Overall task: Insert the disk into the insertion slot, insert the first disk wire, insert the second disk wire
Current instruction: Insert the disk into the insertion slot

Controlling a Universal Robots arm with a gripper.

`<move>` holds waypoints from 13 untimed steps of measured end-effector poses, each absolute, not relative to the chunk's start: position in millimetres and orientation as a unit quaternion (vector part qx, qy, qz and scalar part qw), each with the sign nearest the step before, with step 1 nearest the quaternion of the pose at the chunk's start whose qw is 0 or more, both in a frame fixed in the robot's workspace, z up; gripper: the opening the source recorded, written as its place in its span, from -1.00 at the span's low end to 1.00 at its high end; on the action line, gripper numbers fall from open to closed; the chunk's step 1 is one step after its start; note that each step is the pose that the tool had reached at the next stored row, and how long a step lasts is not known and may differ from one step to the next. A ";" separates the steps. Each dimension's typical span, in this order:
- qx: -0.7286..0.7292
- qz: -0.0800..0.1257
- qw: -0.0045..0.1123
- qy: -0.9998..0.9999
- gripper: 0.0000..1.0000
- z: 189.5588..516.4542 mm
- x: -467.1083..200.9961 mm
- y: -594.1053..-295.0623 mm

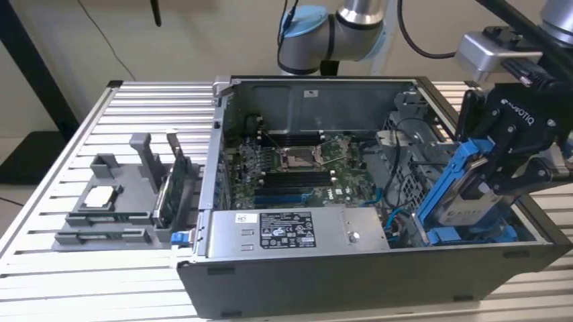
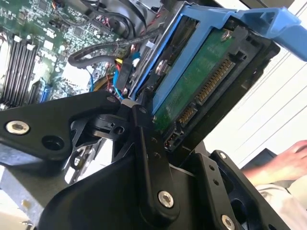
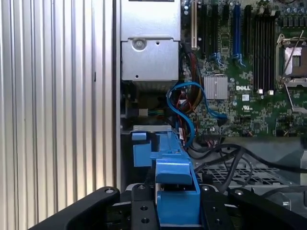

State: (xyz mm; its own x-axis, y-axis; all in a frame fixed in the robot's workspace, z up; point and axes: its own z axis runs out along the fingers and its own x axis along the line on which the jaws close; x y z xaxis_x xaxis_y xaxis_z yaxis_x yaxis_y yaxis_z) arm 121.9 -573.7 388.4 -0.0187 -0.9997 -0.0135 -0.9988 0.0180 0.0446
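The gripper (image 1: pixel 490 176) is clamping the disk (image 1: pixel 461 194) between its black fingers (image 3: pixel 139 211), holding it tilted with the blue carrier's upper end leaning toward the exterior view's right. The disk's lower end is reaching down to the insertion slot (image 1: pixel 445 227) in the drive cage (image 1: pixel 410 184), at the front corner of the open computer case (image 1: pixel 358 282) on the exterior view's right; how far it is in, I cannot tell. A second blue carrier (image 1: pixel 479 235) is sitting low in that cage. Inside the case, a motherboard (image 1: pixel 296 168) is lying on the floor, a silver power supply (image 1: pixel 296 231) is filling the front, and blue cables (image 3: pixel 184 108) are looping between them. On the slatted table (image 1: pixel 54 268), a grey tray (image 1: pixel 112 208) is holding a flat chip (image 1: pixel 98 196) and upright cards (image 1: pixel 174 181). In the second wrist view, a person's hand (image 2: pixel 292 163) is resting beyond the case.
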 end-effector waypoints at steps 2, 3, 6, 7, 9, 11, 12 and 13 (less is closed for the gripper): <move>0.700 -0.021 0.011 -0.713 -0.35 384.8 122.0 -573.7; 0.700 -0.021 0.011 -0.713 -0.35 383.1 122.0 -573.7; 0.700 -0.022 0.010 -0.713 -0.35 379.0 122.0 -573.7; 0.700 -0.023 0.009 -0.713 -0.35 378.0 122.0 -573.7; 0.700 -0.024 0.008 -0.713 -0.35 376.6 122.0 -573.7; 0.700 -0.026 0.006 -0.713 -0.35 375.9 122.0 -573.1; 0.700 -0.026 0.005 -0.713 -0.35 375.5 122.0 -572.9; 0.700 -0.027 0.005 -0.713 -0.35 375.4 122.0 -572.9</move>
